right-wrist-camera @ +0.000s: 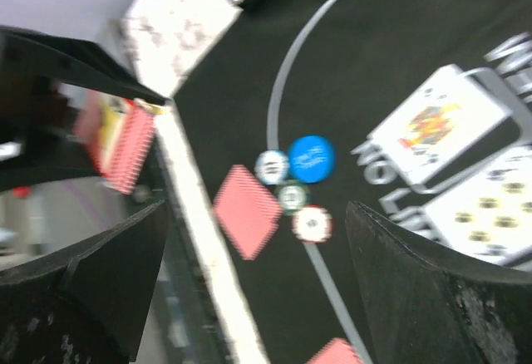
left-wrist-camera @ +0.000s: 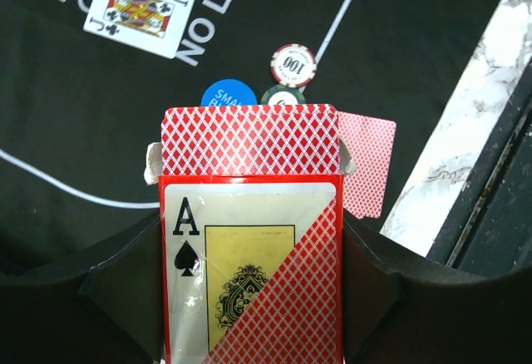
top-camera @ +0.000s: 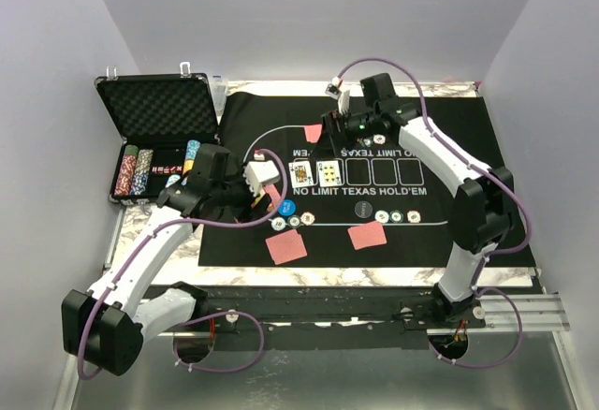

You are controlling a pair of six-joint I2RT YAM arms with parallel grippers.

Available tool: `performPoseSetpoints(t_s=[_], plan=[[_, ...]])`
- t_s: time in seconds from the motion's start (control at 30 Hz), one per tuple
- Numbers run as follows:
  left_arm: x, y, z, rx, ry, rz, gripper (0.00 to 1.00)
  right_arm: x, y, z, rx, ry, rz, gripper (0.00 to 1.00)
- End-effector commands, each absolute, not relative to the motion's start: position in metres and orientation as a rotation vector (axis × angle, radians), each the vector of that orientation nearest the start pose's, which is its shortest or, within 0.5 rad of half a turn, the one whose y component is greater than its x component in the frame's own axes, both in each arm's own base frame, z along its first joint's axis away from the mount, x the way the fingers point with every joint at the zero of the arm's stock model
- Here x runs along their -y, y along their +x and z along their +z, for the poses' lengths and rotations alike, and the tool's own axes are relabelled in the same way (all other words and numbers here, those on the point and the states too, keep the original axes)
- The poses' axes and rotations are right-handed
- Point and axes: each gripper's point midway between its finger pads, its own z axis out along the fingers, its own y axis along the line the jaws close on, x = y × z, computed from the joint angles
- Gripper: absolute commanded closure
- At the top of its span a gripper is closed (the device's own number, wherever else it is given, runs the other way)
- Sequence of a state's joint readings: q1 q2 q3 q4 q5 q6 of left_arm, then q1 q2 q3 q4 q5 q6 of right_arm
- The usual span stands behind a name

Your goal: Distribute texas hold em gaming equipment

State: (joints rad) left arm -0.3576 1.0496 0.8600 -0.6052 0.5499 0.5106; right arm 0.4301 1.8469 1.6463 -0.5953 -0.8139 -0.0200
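My left gripper (left-wrist-camera: 249, 239) is shut on the red-orange card box (left-wrist-camera: 249, 256), whose flap is open; it hangs over the mat's left side (top-camera: 253, 178). Below it lie a blue button disc (left-wrist-camera: 227, 95), a "100" chip (left-wrist-camera: 293, 65), a green chip (left-wrist-camera: 283, 96) and a red-backed card (left-wrist-camera: 370, 160). My right gripper (top-camera: 339, 122) hovers open and empty over the mat's far side, beside a red-backed card (top-camera: 314, 133). Its blurred view shows the blue disc (right-wrist-camera: 312, 158), three chips (right-wrist-camera: 292, 196) and a card (right-wrist-camera: 247, 211) far below. Two face-up cards (top-camera: 314, 172) lie in the printed boxes.
The black felt mat (top-camera: 449, 148) also carries red-backed cards (top-camera: 286, 247) (top-camera: 367, 234), a black disc (top-camera: 363, 209) and three chips (top-camera: 397, 216). An open foam-lined case (top-camera: 159, 110) with chip rows stands at the back left. Marble table edge (top-camera: 374, 277) runs along the front.
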Motion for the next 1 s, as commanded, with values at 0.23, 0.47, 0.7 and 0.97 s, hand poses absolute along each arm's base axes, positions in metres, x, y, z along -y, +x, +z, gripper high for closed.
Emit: performPoseSetpoints(t_s=[0.23,0.47,0.7,0.97], plan=[[0.201,0.227,0.179,-1.829,1.375,-0.591,1.00,-0.351,0.263,0.212,-2.264,-0.718,1.786,0.12],[0.203,0.228,0.181,-1.821,1.377,-0.568,1.00,-0.369,0.237,0.209,-2.261,-0.784,1.855,0.12],[0.203,0.229,0.186,-1.817,1.361,-0.559,1.00,-0.377,0.229,0.186,-2.333,-0.804,1.867,0.30],[0.201,0.225,0.186,-1.814,1.350,-0.559,1.00,-0.371,0.230,0.167,-2.407,-0.826,1.779,0.53]])
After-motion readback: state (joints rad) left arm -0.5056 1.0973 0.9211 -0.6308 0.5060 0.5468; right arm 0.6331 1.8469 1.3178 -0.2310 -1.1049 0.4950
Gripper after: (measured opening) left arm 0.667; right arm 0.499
